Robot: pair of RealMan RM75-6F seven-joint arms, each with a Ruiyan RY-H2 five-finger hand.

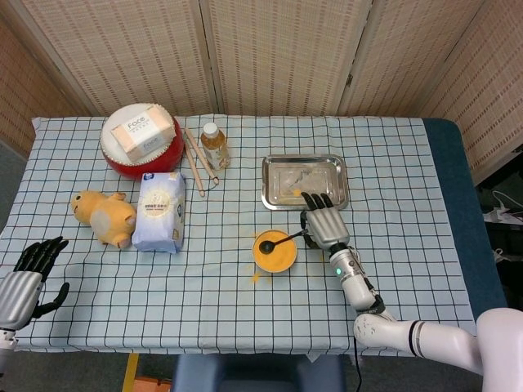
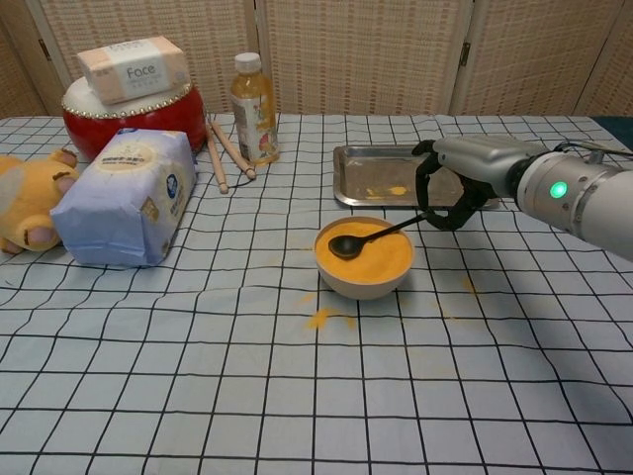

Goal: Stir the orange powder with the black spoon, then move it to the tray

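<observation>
A bowl [image 1: 274,251] [image 2: 363,262] of orange powder stands mid-table. The black spoon [image 1: 282,240] [image 2: 374,237] lies with its scoop in the powder and its handle reaching right over the rim. My right hand [image 1: 324,225] [image 2: 458,180] holds the handle's far end between curled fingers, just right of the bowl. The steel tray [image 1: 305,180] [image 2: 391,175] sits behind the bowl, with a little orange powder on it. My left hand [image 1: 26,279] hovers open at the table's near left edge, holding nothing.
Spilled orange powder [image 2: 329,318] lies in front of the bowl. At the left are a flour bag [image 1: 159,211], a plush toy [image 1: 104,216], a red drum [image 1: 142,150] with a tissue box, drumsticks [image 1: 194,159] and a bottle [image 1: 213,144].
</observation>
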